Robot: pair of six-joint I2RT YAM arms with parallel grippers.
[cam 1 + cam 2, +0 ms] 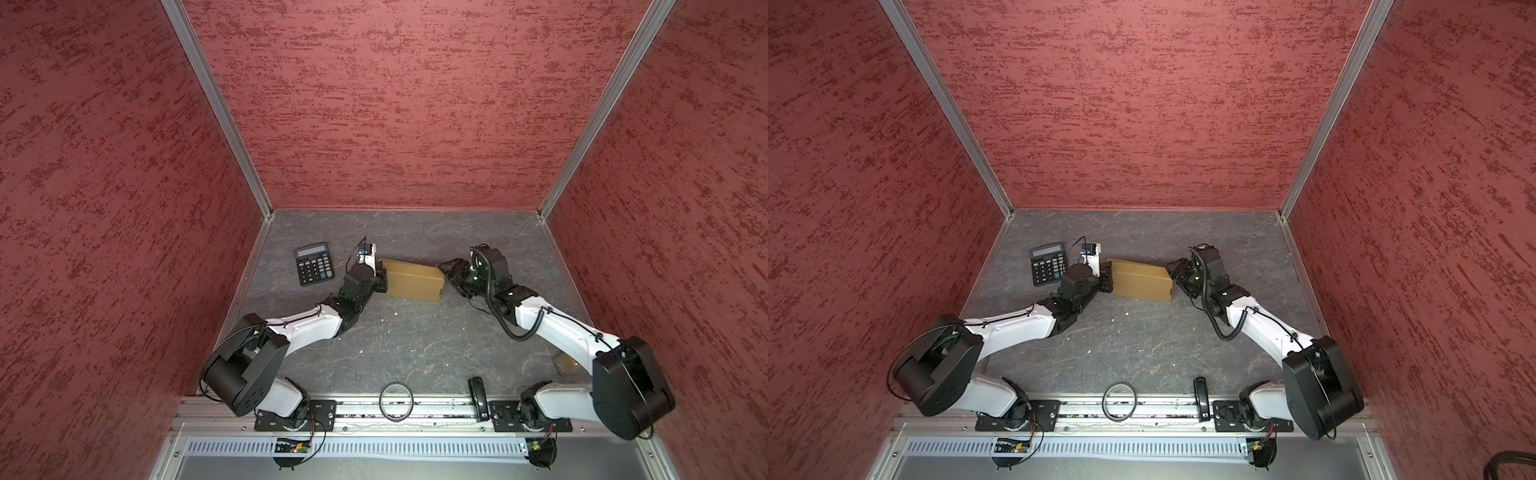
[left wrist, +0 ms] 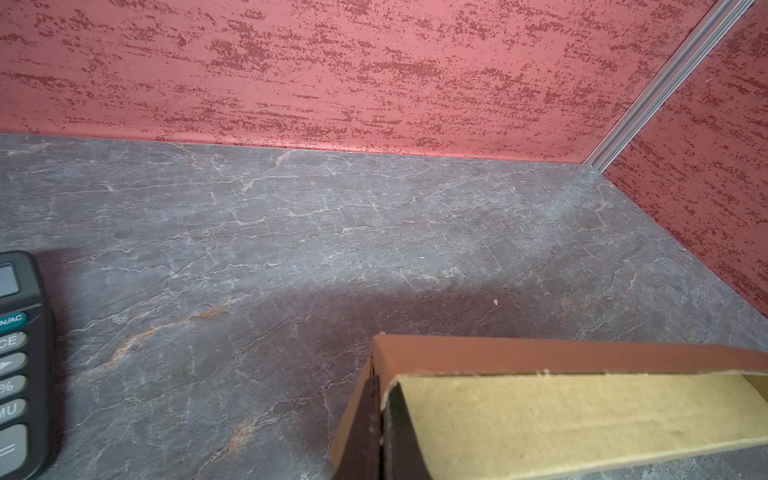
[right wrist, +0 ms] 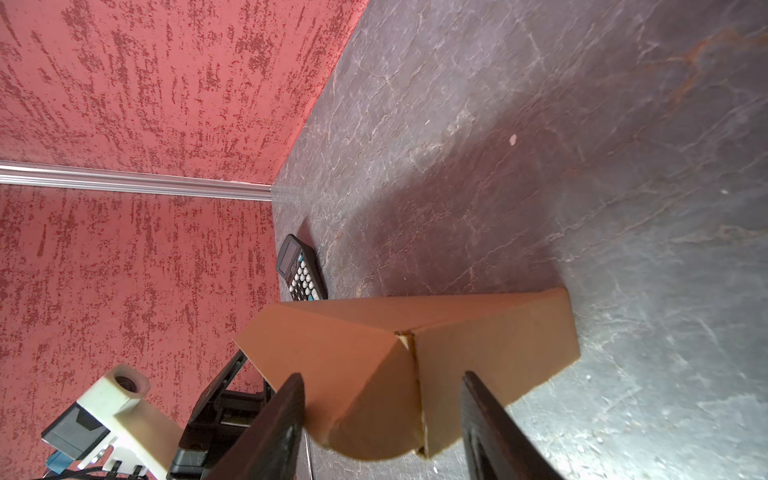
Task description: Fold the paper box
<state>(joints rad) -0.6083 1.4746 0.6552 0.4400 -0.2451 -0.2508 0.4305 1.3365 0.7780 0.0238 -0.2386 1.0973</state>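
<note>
The paper box (image 1: 413, 279) (image 1: 1142, 280) is tan cardboard and lies mid-table between both arms, partly formed with walls raised. My left gripper (image 1: 380, 279) (image 1: 1106, 279) is at its left end. In the left wrist view the gripper (image 2: 379, 419) is shut, pinching a wall of the box (image 2: 561, 415) at a corner. My right gripper (image 1: 446, 274) (image 1: 1173, 276) is at the box's right end. In the right wrist view the gripper (image 3: 382, 415) stands open, its fingers (image 3: 286, 415) wide apart on either side of the box's (image 3: 353, 345) rounded end flap.
A black calculator (image 1: 314, 264) (image 1: 1047, 264) (image 2: 20, 365) (image 3: 300, 270) lies just left of the left gripper. A black ring (image 1: 396, 402) and a black bar-shaped object (image 1: 478, 399) rest by the front rail. Red walls enclose three sides.
</note>
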